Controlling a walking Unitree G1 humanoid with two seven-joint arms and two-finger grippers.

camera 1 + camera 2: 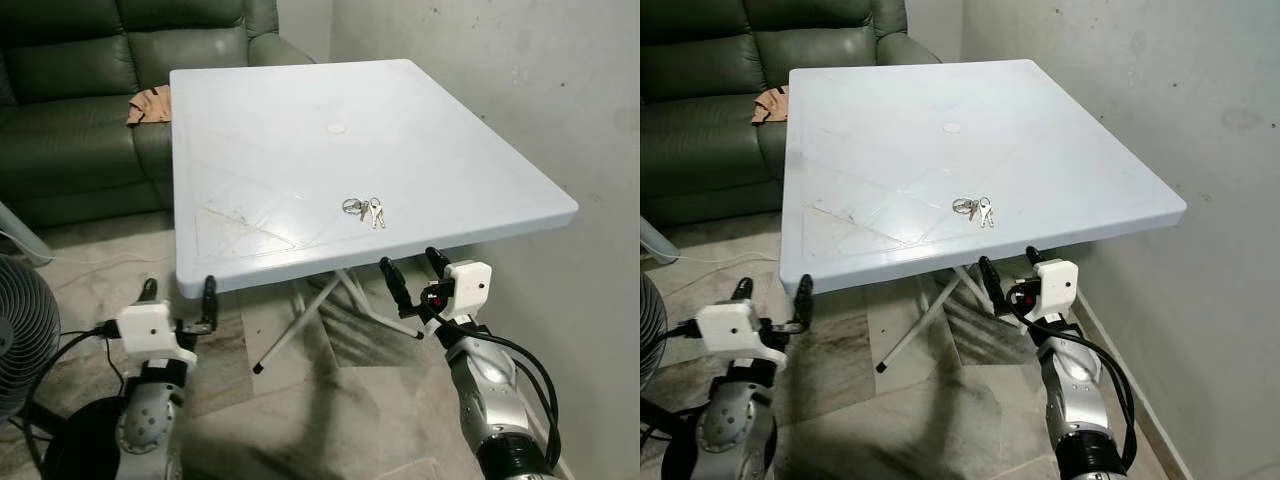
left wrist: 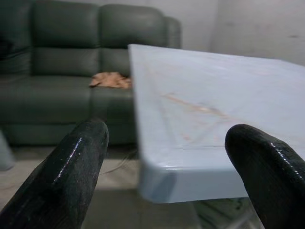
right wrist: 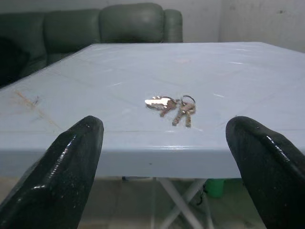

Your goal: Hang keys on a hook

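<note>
Keys (image 1: 364,209) lying flat on the white counter (image 1: 300,130), near its front edge and a bit toward the right side. A few small keys on rings, bunched together; hard to count from here, maybe three.

Right pincer (image 1: 410,268) held up just in front of the front edge of the counter, a little above its top, in line with the keys but well short of them. Fingers (image 3: 71,167) spread wide apart, holding nothing. From the right wrist view, keys (image 3: 171,106) sitting between the two black fingers, farther back on the counter top.

Left pincer (image 1: 179,292) raised by the front left corner of the counter, also a little above its top. Fingers (image 2: 71,171) spread apart, holding nothing, with the counter corner between them in the left wrist view.

Dark green sofa (image 1: 90,90) behind the counter on the left, with a small brown cloth (image 1: 150,103) on its seat. Round fan (image 1: 25,335) on the floor at the far left. Plain pale wall (image 1: 520,80) on the right. White folding legs (image 1: 310,315) under the counter, standing on a tiled floor (image 1: 300,420).
</note>
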